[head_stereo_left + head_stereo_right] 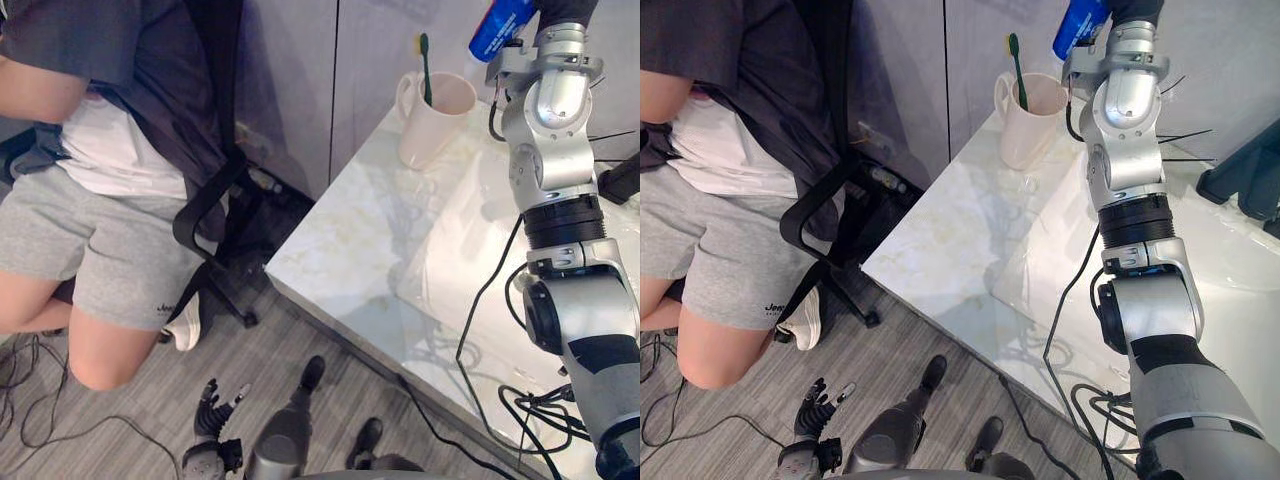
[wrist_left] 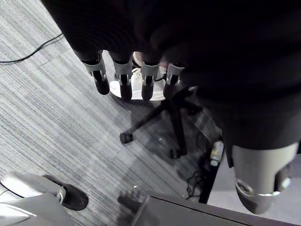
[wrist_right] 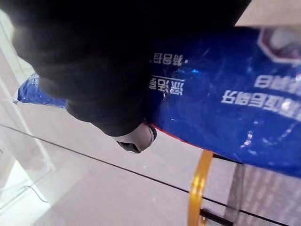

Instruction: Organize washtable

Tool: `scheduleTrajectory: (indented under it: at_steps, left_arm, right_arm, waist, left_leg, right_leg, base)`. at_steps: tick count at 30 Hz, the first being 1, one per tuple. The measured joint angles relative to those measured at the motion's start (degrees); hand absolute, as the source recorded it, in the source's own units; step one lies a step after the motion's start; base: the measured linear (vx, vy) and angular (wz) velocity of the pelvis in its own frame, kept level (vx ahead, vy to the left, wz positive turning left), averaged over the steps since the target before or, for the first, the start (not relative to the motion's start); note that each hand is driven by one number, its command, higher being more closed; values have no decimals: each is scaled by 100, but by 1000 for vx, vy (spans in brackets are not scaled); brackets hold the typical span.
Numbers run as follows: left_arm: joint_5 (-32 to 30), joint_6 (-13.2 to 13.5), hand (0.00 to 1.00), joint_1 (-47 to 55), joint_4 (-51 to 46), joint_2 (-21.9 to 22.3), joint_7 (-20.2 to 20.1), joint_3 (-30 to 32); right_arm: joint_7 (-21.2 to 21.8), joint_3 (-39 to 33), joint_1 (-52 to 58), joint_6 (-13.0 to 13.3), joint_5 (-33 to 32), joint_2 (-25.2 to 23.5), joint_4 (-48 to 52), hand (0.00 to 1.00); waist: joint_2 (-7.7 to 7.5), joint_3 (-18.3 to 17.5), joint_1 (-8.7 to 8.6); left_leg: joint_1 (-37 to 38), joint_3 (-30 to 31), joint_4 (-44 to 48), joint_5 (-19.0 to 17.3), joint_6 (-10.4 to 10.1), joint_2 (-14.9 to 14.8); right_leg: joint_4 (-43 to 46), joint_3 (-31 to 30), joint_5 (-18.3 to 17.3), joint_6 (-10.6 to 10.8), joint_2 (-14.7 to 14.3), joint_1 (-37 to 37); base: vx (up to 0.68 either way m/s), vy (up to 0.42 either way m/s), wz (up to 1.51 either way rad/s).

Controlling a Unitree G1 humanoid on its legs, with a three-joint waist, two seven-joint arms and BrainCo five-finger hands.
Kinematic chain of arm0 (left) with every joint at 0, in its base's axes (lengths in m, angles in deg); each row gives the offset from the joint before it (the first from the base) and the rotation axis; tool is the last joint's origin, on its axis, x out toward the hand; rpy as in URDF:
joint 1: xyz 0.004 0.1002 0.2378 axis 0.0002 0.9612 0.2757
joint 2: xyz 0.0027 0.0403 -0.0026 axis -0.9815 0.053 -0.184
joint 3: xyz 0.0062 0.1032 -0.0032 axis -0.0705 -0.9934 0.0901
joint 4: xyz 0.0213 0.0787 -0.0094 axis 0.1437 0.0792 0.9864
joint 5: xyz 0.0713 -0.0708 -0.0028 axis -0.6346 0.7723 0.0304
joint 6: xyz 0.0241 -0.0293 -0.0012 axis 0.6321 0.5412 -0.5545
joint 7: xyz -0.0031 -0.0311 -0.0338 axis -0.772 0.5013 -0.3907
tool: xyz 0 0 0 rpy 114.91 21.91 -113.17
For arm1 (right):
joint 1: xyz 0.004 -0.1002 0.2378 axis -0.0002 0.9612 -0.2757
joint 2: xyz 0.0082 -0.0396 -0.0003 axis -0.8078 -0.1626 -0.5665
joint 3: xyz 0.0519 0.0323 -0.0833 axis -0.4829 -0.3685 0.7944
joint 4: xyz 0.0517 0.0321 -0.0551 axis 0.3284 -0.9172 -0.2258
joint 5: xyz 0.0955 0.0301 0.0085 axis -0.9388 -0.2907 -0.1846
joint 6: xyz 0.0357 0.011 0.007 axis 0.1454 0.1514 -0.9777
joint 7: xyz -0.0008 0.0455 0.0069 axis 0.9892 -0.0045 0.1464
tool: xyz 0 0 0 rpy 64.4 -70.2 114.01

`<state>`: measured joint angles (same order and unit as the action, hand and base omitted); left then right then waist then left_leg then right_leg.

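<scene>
Progress stands partway, in our judgement. We find the right hand (image 3: 113,94) raised at 1 o'clock of the head view, closed round a blue toothpaste tube (image 1: 500,28). Its wrist view shows the thumb pressed against the tube's printed face. The tube hangs in the air at the 1 o'clock side of the cream mug (image 1: 425,125), near its rim but not touching it. The mug stands upright at the far corner of the bench (image 1: 340,250), with a green toothbrush (image 1: 424,65) standing inside it.

We rate the toothbrush as stowed and the tube as in transit. Setting it down, probably in or beside the mug, is outstanding. A pale wash basin is set in the bench at 5 o'clock of the mug; we cannot tell whether it needs attention.

The left hand (image 1: 212,408) hangs at 7 o'clock, low over the floor (image 1: 130,420), fingers (image 2: 123,82) relaxed and holding nothing. A seated person (image 1: 120,160) occupies an office chair (image 1: 225,80) at 10 o'clock, just beside the bench's near corner.
</scene>
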<state>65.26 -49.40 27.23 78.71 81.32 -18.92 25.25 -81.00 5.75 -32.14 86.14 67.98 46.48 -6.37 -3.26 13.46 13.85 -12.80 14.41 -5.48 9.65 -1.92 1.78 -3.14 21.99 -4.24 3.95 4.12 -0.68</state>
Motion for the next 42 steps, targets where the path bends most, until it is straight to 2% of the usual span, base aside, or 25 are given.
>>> scheduleTrajectory:
  at_steps: [7,17,28,32,36,39,42]
  left_arm:
    - [27,12,0,-15,-9,-1,14,-54]
    - [25,7,0,-150,-8,-52,31,-219]
    - [-23,-10,0,-150,0,-76,-14,-261]
    - [-25,-21,0,-150,76,-126,-72,-260]
    - [-34,-70,0,-132,170,-218,-151,-254]
    - [-38,-74,0,-123,188,-277,-249,-241]
    - [-41,-75,0,-122,345,-283,-260,-150]
  right_arm:
    - [-79,3,51,-102,124,0,-271,0]
    - [-90,34,618,-134,191,-12,-228,0]
    - [4,-107,1062,-99,222,-1,607,0]
    - [55,-348,1337,-62,158,0,1198,0]
    - [53,-736,1469,15,39,14,1641,0]
    - [53,-976,1732,171,-67,219,2018,0]
    - [70,-1152,2075,209,-66,538,2367,0]
  waist:
    - [55,153,-16]
    - [63,165,-32]
    - [57,161,-77]
    - [27,143,-115]
    - [-67,59,-239]
    - [-165,-12,-343]
    - [-252,-121,-453]
  left_leg:
    - [-7,5,1,-1,-1,-8]
    - [48,-59,1,-3,-2,-25]
    - [262,-148,-4,-5,-2,-80]
    - [284,-136,-4,-4,-2,-75]
    - [317,-163,-3,-3,-2,-75]
    - [364,-186,-3,-4,-2,-75]
    - [398,-236,-4,-5,-2,-85]
  right_leg:
    - [7,1,-30,-39,-6,14]
    - [26,-55,-30,-39,-3,-7]
    - [108,-164,-35,-48,-23,-149]
    - [109,-163,-35,-48,-22,-181]
    - [106,-170,-35,-47,-22,-205]
    - [106,-181,-35,-48,-19,-247]
    - [112,-220,-34,-47,-16,-253]
  base:
    - [0,0,0]
    - [-9,12,-2]
    - [-35,22,-4]
    - [-11,13,3]
    - [-4,5,-2]
    - [-10,8,-2]
    - [-31,14,-7]
